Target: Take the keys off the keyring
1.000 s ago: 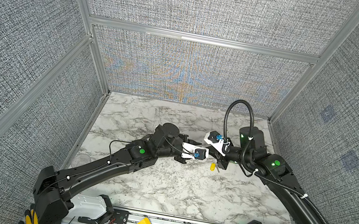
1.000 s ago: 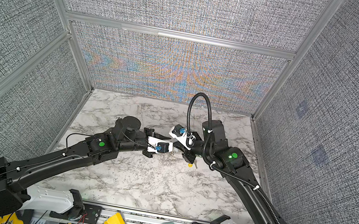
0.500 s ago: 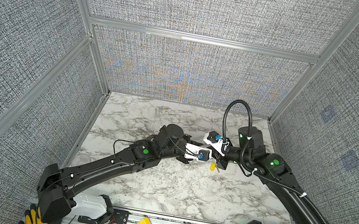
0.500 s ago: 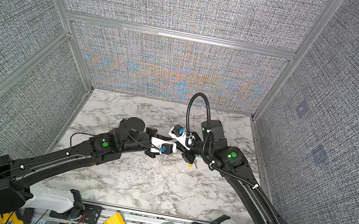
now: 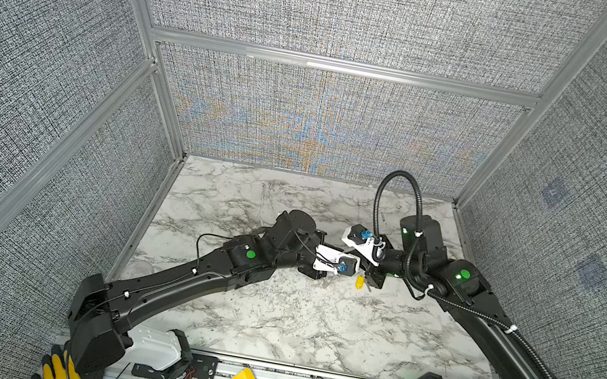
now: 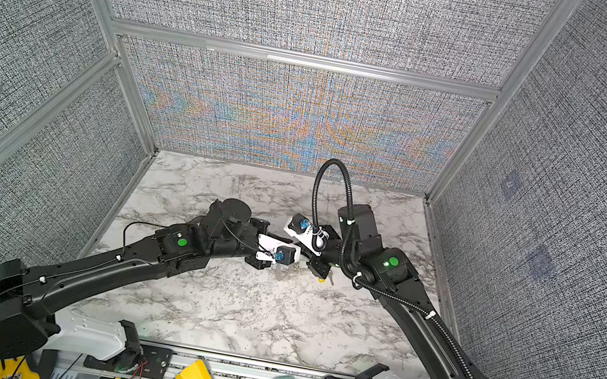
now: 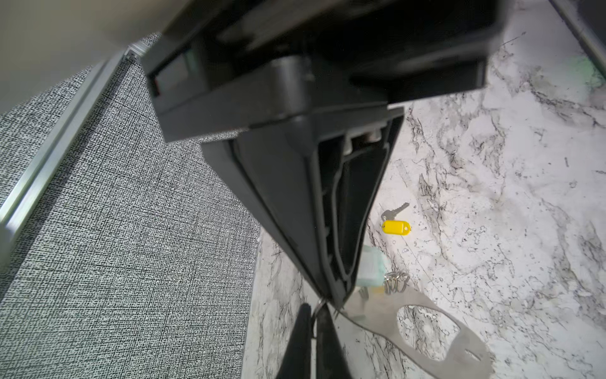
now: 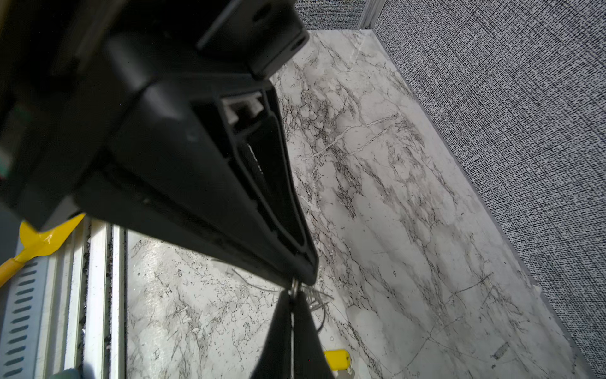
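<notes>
Fingers matt blk plastic. Keyring at their tips: matt grey metal. Yellow tag beyond tips: glossy plastic. Tbl smooth, marble-look.

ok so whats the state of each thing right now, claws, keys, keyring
left claw: shut on the wire loop
right claw: shut on the same wire loop, tip to tip with the left claw
yellow key: off the keyring, lying loose on the table
teal key: still linked to the keyring by split rings
keyring: one end at the claws; lifted or resting, cannot tell
</notes>
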`<action>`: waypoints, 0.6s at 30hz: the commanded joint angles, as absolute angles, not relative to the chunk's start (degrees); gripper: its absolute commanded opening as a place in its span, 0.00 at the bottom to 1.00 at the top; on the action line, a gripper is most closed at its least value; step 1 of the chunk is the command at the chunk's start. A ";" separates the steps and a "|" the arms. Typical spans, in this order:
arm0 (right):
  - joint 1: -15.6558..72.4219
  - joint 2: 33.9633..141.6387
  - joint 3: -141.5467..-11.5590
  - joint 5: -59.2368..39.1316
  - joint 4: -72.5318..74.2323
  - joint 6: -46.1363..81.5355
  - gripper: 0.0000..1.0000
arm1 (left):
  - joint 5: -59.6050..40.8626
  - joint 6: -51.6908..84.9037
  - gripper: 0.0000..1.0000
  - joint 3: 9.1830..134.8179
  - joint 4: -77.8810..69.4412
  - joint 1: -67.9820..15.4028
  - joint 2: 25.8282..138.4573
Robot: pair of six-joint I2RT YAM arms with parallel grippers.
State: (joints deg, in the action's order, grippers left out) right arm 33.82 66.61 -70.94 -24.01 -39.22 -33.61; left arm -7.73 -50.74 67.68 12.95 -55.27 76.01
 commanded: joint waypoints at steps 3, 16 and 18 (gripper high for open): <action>34.37 66.75 -71.81 -26.76 -38.24 -34.93 0.00 | -9.12 -50.80 0.00 68.73 14.31 -55.28 76.71; 34.28 60.19 -65.44 -21.22 -31.17 -30.04 0.31 | -19.51 -38.56 0.00 64.87 6.27 -50.50 74.33; 34.12 58.36 -63.02 -20.80 -29.06 -28.57 0.33 | -21.77 -36.29 0.00 63.93 4.29 -49.47 73.71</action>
